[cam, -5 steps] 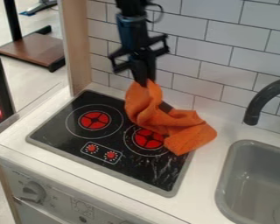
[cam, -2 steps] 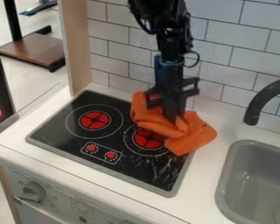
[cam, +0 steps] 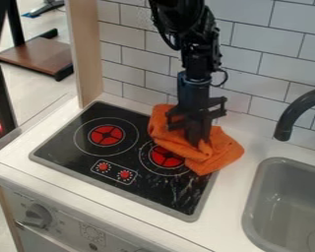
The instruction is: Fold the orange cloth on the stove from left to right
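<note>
Orange cloth (cam: 220, 156) bunched under gripper (cam: 198, 143) & to L/R sides, long axis approx far left–near right; can't tell if grip's open/shut.

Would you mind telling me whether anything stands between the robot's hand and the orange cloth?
Nothing visible stands in the way: the hand is right at the orange cloth, its tip among the folds. The black faucet is off to the right, and the stovetop lies beneath part of the cloth.
</note>
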{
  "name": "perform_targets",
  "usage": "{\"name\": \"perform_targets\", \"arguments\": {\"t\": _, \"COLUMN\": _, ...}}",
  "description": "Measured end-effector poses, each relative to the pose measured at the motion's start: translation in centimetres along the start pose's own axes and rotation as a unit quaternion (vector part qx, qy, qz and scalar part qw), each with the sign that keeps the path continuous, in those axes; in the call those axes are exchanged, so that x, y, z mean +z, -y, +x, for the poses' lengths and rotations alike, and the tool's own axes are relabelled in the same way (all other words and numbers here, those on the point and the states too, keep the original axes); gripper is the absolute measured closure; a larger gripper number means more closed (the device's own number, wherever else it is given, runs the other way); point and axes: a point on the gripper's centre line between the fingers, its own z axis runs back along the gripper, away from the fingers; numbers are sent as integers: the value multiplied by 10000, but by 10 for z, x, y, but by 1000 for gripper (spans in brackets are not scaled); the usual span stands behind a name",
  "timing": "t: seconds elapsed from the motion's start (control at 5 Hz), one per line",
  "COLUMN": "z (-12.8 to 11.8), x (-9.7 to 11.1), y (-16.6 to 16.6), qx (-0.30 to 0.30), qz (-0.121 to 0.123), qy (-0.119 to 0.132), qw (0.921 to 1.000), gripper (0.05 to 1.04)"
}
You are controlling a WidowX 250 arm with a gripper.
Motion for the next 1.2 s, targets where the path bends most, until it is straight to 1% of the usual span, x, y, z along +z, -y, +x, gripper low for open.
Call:
{"name": "perform_targets", "arguments": {"t": 0.2, "z": 3, "x": 0, "y": -1, "qx": 96, "qz": -56, "qy": -34, "qw": 9999, "gripper": 552}}
{"name": "perform_targets", "arguments": {"t": 0.4, "z": 2, "x": -3, "y": -6, "qx": 119, "qz": -36, "qy": -65, "qw": 9999, "gripper": 274}}
{"name": "perform_targets", "arguments": {"t": 0.6, "z": -4, "x": 8, "y": -9, "qx": -31, "qz": -165, "qy": -90, "qw": 9998, "gripper": 73}}
{"name": "perform_targets", "arguments": {"t": 0.8, "z": -7, "x": 25, "y": -6, "qx": -34, "qz": -409, "qy": -90, "qw": 9991, "gripper": 76}}
{"name": "perform_targets", "arguments": {"t": 1.0, "z": -10, "x": 59, "y": -4, "qx": -75, "qz": -772, "qy": -136, "qw": 9969, "gripper": 84}}
{"name": "perform_targets", "arguments": {"t": 1.2, "z": -17, "x": 84, "y": -11, "qx": -74, "qz": -1035, "qy": -170, "qw": 9945, "gripper": 84}}
